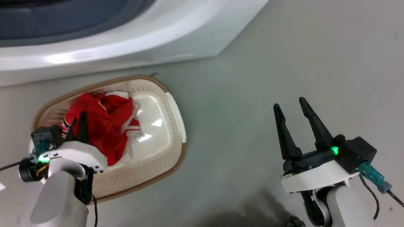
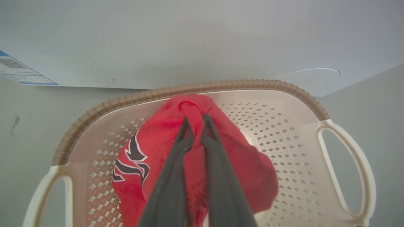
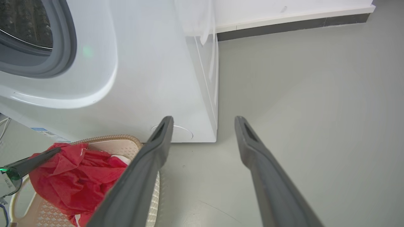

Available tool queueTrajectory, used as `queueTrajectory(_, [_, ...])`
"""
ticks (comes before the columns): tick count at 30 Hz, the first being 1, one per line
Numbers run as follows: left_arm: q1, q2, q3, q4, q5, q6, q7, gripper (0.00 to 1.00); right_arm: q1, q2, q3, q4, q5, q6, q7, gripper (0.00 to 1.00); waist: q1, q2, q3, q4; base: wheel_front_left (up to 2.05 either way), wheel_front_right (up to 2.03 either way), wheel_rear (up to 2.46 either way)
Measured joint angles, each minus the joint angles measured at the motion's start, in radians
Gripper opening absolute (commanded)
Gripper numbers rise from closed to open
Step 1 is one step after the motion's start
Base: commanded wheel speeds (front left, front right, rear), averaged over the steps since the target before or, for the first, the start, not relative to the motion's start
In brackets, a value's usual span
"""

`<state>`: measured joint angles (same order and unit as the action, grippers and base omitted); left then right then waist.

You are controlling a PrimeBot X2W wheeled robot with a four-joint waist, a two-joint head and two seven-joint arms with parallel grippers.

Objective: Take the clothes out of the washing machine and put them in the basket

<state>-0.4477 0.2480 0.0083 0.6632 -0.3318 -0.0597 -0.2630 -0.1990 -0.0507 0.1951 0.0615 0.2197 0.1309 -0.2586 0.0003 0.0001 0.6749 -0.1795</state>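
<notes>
A: Bright, even light; glare streaks the large white front-loading washing machine [image 1: 94,53] and the oval cream plastic basket [image 1: 154,123].
B: Soft shadow on the grey floor [image 1: 252,211] at the head view's bottom edge. The bright red soft fabric bundle [image 1: 105,132] blurs on top; wrist views bow.

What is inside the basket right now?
The clothes, a red bundle pinched by the left gripper, beside bare cream basket bottom. Anything under the bundle is covered.
</notes>
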Motion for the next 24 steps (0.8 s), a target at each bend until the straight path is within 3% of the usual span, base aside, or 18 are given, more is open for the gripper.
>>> queueTrajectory(8, [-0.089,0.004,0.056,0.202,0.013,-0.017,0.0,0.0,-0.039,0.0,0.025,-0.013,0.031,0.0,-0.004,1.0,0.0,0.0,0.125,-0.053,0.0,0.0,0.0])
queueTrajectory(15, [-0.136,0.001,0.082,0.304,0.021,-0.029,0.0,0.0,-0.053,0.0,0.026,-0.02,0.015,0.0,-0.004,1.0,0.0,0.0,0.157,-0.077,0.0,0.0,0.0])
queueTrajectory(16, [-0.136,-0.001,0.088,0.311,0.021,-0.028,0.0,0.18,-0.054,0.0,0.025,-0.02,0.012,0.0,-0.004,1.0,-0.0001,0.0,0.151,-0.077,0.0,0.0,0.0])
queueTrajectory(17, [-0.137,-0.004,0.092,0.314,0.023,-0.028,0.0,0.48,-0.056,0.0,0.022,-0.016,0.008,0.0,-0.005,1.0,-0.0001,0.0,0.144,-0.076,0.0,0.0,0.0])
queueTrajectory(18, [-0.137,-0.007,0.092,0.317,0.031,-0.028,0.0,1.0,-0.057,0.001,0.016,-0.011,0.003,0.0,-0.005,1.0,-0.0001,0.0,0.135,-0.074,0.0,0.0,0.0])
queueTrajectory(24, [-0.089,-0.054,0.109,0.285,0.056,-0.029,0.0,1.0,-0.047,0.001,-0.021,0.043,-0.021,0.0,-0.005,1.0,-0.0001,0.0,0.033,-0.06,0.0,0.0,0.0])
